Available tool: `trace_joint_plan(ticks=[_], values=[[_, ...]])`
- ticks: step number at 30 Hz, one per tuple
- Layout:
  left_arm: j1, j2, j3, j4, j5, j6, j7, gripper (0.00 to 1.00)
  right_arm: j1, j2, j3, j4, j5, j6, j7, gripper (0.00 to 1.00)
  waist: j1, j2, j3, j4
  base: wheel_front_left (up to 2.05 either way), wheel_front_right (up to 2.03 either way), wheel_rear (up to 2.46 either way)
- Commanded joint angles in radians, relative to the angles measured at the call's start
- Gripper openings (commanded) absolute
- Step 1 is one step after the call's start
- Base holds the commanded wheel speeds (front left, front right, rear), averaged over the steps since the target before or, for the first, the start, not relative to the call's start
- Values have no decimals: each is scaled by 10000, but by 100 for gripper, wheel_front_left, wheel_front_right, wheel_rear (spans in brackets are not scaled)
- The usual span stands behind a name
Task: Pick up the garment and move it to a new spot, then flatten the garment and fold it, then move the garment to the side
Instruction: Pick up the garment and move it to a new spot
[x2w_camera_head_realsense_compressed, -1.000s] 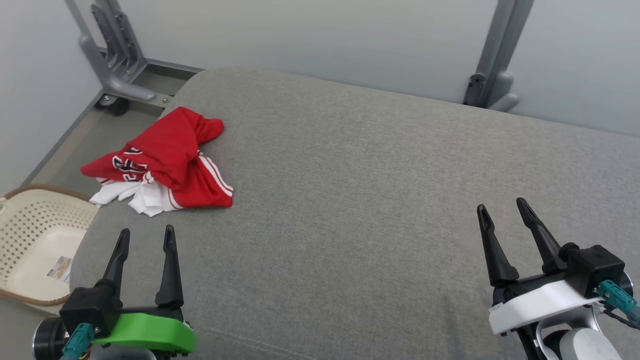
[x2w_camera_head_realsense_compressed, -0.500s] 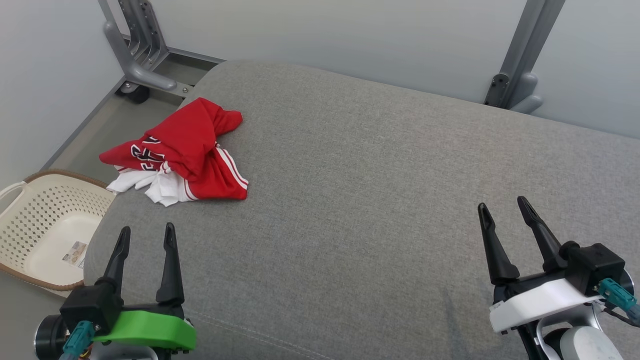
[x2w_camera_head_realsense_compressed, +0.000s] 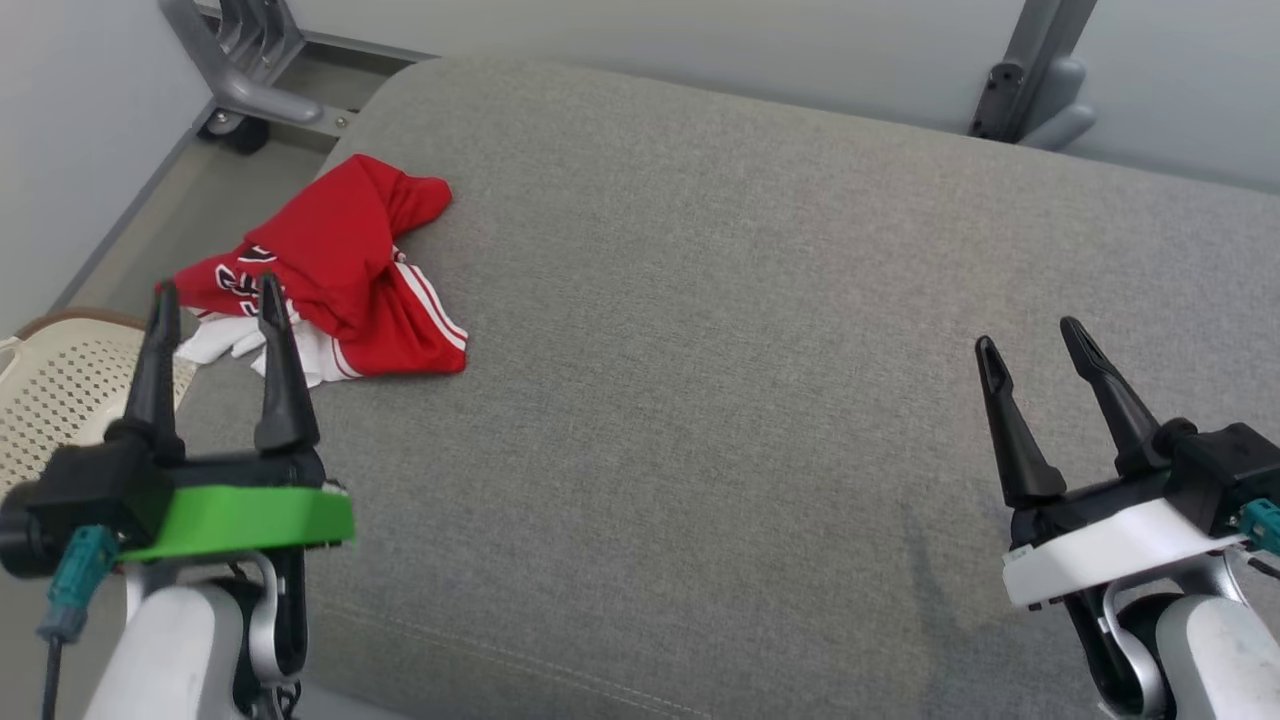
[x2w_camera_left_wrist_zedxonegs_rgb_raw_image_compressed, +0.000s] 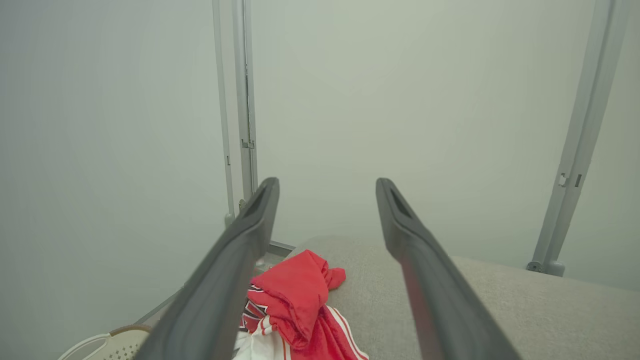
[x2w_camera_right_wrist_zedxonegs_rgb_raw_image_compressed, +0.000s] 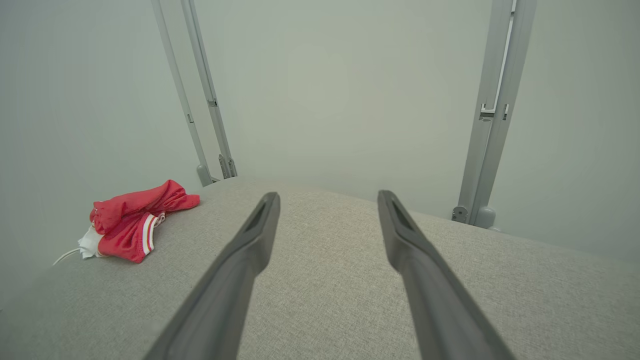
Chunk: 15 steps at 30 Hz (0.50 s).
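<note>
The garment (x2w_camera_head_realsense_compressed: 340, 270) is a crumpled red and white piece with stripes and lettering, lying at the left edge of the grey cushioned surface (x2w_camera_head_realsense_compressed: 760, 330). It also appears low in the left wrist view (x2w_camera_left_wrist_zedxonegs_rgb_raw_image_compressed: 295, 310) and at the left of the right wrist view (x2w_camera_right_wrist_zedxonegs_rgb_raw_image_compressed: 132, 222). My left gripper (x2w_camera_head_realsense_compressed: 215, 300) stands open with nothing in it, its fingertips overlapping the garment's near-left end in the head view and raised above the surface. My right gripper (x2w_camera_head_realsense_compressed: 1030, 335) is open and empty at the lower right, far from the garment.
A cream perforated basket (x2w_camera_head_realsense_compressed: 55, 400) with a brown rim stands on the floor off the surface's left edge. Grey metal frame legs (x2w_camera_head_realsense_compressed: 235, 70) stand at the back left and another (x2w_camera_head_realsense_compressed: 1030, 80) at the back right, against a pale wall.
My left gripper has risen and moved forward towards the garment. The head camera has shifted, so the whole picture sits differently. The garment itself lies as before.
</note>
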Motion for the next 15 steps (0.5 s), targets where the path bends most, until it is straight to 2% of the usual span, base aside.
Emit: trace_joint_plan(ticks=[1,6,12,15], values=[[-438,-1,81,122,-27,18,-52,100,-182,-120,12,-144,-12,-11,92,100,0,0,811,-603,0,0,0],[-1783,16,206,1479,-534,-456,282,100,-586,-413,87,-527,43,-11,314,100,0,0,1768,-1307,0,0,0],[-3027,90,91,4179,-1375,-1382,1338,100,-921,-575,27,-670,199,-11,341,100,0,0,2585,-2010,0,0,0],[-3496,132,28,5576,-1617,-1710,1847,100,-1029,-627,14,-683,254,-11,293,100,0,0,2855,-2220,0,0,0]])
